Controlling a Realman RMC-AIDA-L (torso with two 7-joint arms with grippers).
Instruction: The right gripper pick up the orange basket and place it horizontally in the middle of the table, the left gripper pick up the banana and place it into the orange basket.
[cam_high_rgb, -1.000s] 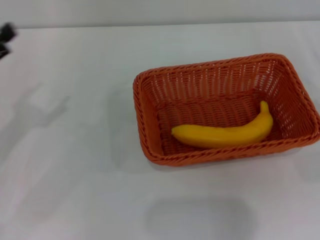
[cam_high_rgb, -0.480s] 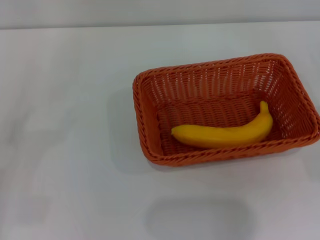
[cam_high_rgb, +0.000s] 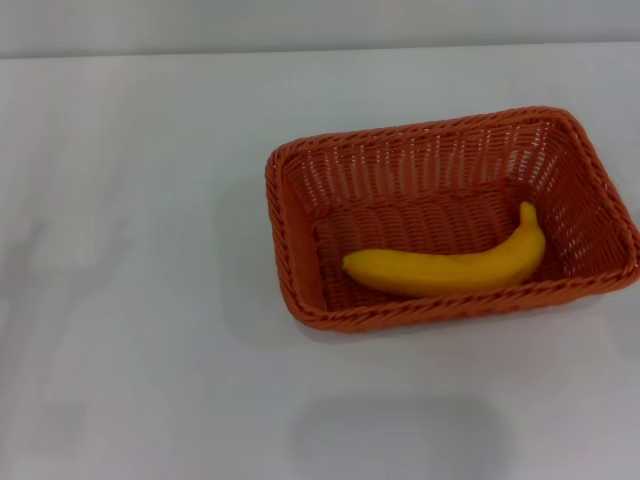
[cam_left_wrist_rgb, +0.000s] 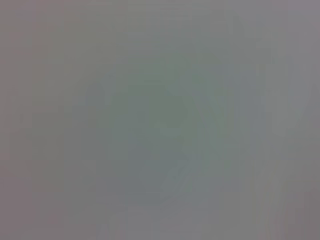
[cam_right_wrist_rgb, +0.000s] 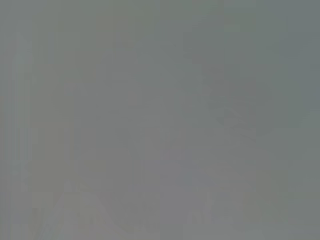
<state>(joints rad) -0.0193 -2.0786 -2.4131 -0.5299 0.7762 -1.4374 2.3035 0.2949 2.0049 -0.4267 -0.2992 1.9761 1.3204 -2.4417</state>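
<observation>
The orange basket (cam_high_rgb: 300, 230) lies lengthwise across the white table (cam_high_rgb: 130, 300), right of the middle in the head view. Inside it the yellow banana (cam_high_rgb: 445, 268) rests on the woven floor along the near wall, stem end pointing to the right and up. Neither the left gripper nor the right gripper shows in the head view. Both wrist views hold only a plain grey surface with no fingers and no object.
The table's far edge (cam_high_rgb: 200, 52) runs across the top of the head view against a pale wall. The basket's right rim (cam_high_rgb: 625, 225) reaches almost to the picture's right edge.
One second ago black fingertips of the left gripper showed at the far left edge of the head view; they have since left it. Basket and banana have not moved.
</observation>
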